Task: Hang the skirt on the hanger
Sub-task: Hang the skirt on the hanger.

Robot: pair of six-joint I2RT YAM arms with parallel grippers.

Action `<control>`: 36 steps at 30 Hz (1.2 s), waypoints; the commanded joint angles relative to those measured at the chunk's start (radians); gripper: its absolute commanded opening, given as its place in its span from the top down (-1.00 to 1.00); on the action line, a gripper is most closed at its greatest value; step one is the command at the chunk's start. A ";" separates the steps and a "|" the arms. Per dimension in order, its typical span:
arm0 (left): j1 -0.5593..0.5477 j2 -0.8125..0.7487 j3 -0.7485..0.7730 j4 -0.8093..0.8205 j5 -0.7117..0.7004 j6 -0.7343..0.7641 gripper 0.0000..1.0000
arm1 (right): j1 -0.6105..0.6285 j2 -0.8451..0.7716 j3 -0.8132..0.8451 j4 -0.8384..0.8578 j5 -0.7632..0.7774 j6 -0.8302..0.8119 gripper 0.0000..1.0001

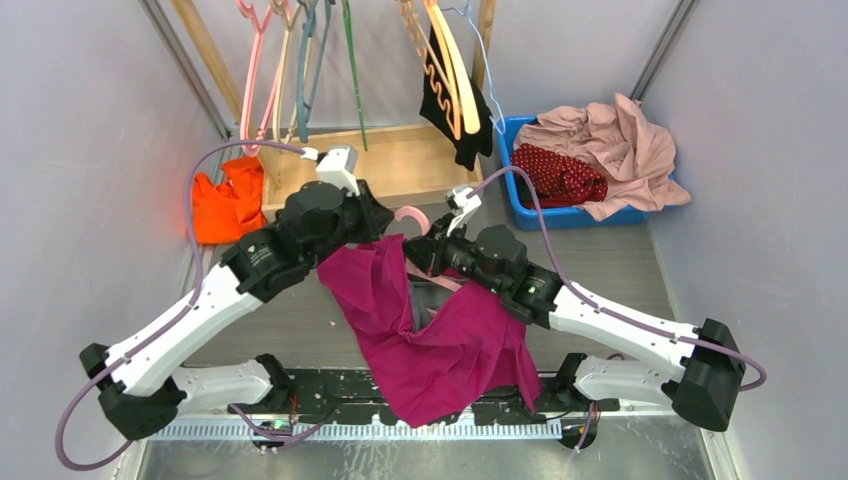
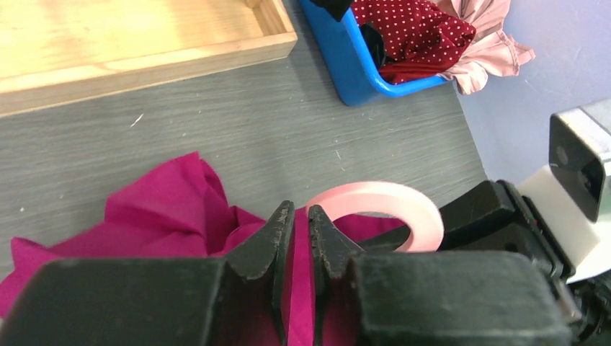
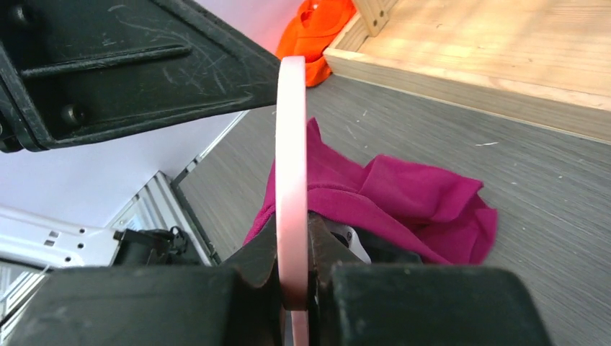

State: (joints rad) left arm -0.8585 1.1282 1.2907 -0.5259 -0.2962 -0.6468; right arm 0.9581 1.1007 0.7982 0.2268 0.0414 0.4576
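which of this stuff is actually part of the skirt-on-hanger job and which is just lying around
job: magenta skirt, between the arms; pink hanger, clamped in the right end effector

lying about: dotted red cloth in the blue bin, orange cloth, pale pink garment, black garment, spare hangers, wooden tray

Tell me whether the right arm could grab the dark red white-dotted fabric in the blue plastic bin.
Probably not yet. The right gripper is shut on the thin pink plastic hanger. The way looks open: the dark red white-dotted fabric lies exposed in the blue plastic bin, beside a pale pink garment.
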 commanded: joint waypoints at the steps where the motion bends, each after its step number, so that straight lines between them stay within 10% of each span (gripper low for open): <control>1: 0.010 -0.123 -0.046 -0.046 -0.022 -0.030 0.69 | -0.011 -0.052 0.029 0.127 -0.080 0.010 0.98; 17: 0.011 -0.140 -0.298 -0.091 0.034 -0.103 0.48 | -0.139 -0.159 -0.254 0.374 -0.162 0.158 0.97; 24: 0.059 -0.182 -0.347 -0.118 -0.046 -0.154 -0.92 | -0.176 -0.212 -0.316 0.379 -0.179 0.188 0.98; 36: 0.213 -0.103 -0.322 -0.126 0.063 -0.102 -0.99 | -0.218 -0.260 -0.341 0.378 -0.210 0.213 0.97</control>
State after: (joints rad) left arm -0.6834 1.0382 0.9504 -0.6594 -0.2642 -0.7670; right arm 0.7540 0.8875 0.4427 0.4850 -0.1413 0.6319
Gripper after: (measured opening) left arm 0.995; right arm 0.133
